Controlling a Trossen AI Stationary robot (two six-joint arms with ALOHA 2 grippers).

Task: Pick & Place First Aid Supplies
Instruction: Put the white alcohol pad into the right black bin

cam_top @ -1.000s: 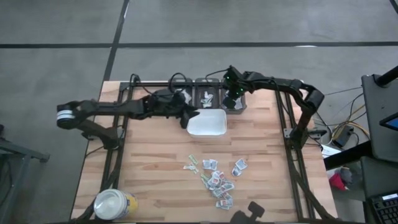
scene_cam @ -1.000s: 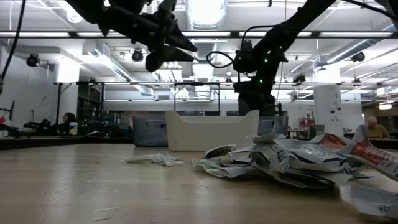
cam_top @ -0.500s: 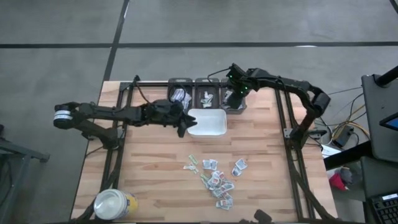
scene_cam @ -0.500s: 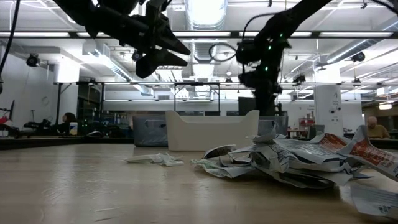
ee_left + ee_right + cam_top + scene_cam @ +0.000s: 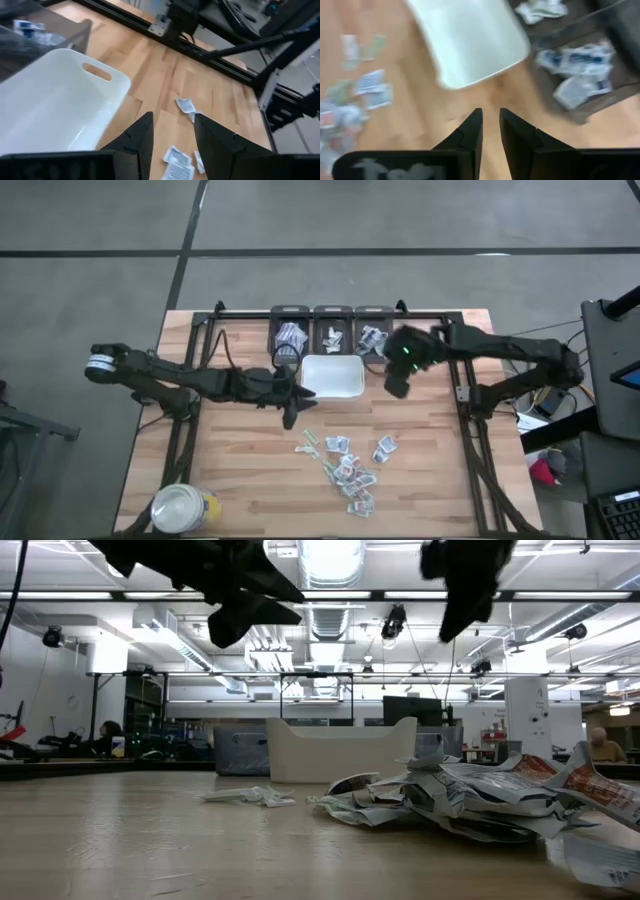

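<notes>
Hovering beside the tray, both hands are empty: left hand parted, right hand narrowly parted. Only the high view shows the jar, well apart from the packets on the tabletop.

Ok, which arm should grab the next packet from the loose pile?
Right, probably. The left tool hangs open and empty beside the white tray, just short of the loose packets. The right tool, also empty, is farther back but moving in from the dark bins.

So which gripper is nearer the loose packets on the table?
Left. The left gripper hovers just beside the loose packets; the right gripper is farther back, right of the white tray.
</notes>
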